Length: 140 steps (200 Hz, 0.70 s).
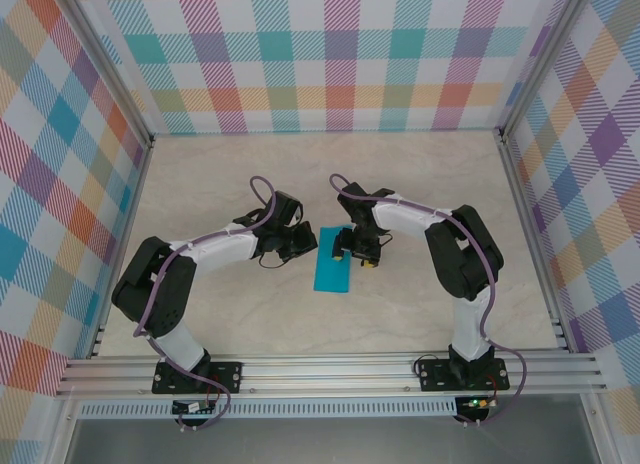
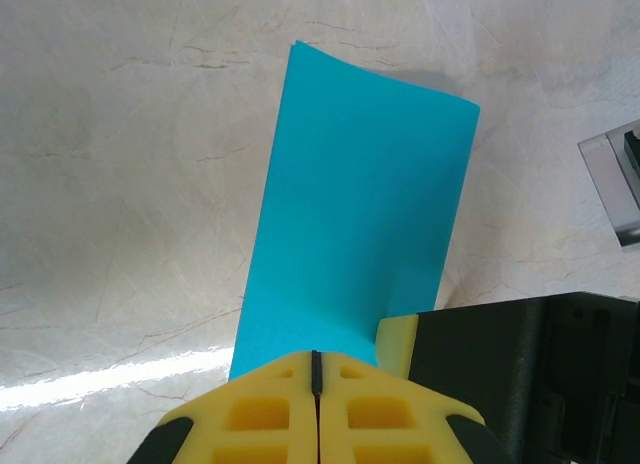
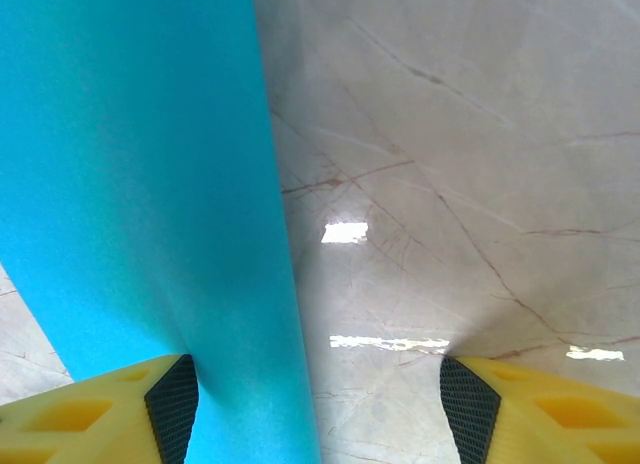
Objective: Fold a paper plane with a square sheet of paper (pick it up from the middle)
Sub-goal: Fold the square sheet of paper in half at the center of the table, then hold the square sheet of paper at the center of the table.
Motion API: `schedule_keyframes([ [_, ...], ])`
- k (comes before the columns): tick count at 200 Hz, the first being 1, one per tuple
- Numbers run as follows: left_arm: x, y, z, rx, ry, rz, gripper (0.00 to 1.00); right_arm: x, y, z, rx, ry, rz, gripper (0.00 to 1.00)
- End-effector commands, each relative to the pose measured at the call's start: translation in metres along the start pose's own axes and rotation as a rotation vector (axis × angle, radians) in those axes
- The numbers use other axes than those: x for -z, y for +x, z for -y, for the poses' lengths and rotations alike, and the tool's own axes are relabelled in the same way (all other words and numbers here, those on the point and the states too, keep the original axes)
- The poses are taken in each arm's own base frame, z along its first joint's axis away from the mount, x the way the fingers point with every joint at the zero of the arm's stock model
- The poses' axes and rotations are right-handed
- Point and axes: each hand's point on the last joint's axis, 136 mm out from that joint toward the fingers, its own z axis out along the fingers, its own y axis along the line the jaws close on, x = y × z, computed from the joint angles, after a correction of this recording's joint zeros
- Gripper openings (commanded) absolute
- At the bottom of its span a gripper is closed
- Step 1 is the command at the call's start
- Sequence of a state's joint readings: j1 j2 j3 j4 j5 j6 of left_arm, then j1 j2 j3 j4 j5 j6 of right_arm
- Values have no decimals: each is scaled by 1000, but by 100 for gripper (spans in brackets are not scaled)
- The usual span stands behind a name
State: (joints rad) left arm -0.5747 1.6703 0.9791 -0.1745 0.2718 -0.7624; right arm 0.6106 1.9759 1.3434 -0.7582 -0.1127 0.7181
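Observation:
The square sheet of paper lies as a narrow teal strip on the table between my two arms. My left gripper is at its upper left edge. In the left wrist view the left gripper is shut, its yellow tips meeting over the near end of the paper; whether paper is pinched between them I cannot tell. The far end curls up slightly. My right gripper is over the strip's right long edge. In the right wrist view the right gripper is open, with the paper rising in front of its left finger.
The marble-look table has bare room all round the paper. Checked walls close the back and both sides. An aluminium rail runs along the near edge by the arm bases. The right arm's black finger body crowds the left gripper.

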Motion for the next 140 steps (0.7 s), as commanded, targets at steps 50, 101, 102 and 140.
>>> schedule_keyframes([
  [50, -7, 0, 6, -14, 16, -23, 5, -21, 6, 34, -12, 146, -42, 68],
  [101, -11, 2, 8, -16, 24, -38, 5, -22, 6, 36, -13, 156, -45, 68],
  [102, -11, 2, 8, -16, 24, -39, 5, -22, 6, 36, -13, 156, -46, 67],
  [140, -21, 3, 17, -19, 59, -70, 4, -23, 7, 37, -15, 160, -49, 67],
])
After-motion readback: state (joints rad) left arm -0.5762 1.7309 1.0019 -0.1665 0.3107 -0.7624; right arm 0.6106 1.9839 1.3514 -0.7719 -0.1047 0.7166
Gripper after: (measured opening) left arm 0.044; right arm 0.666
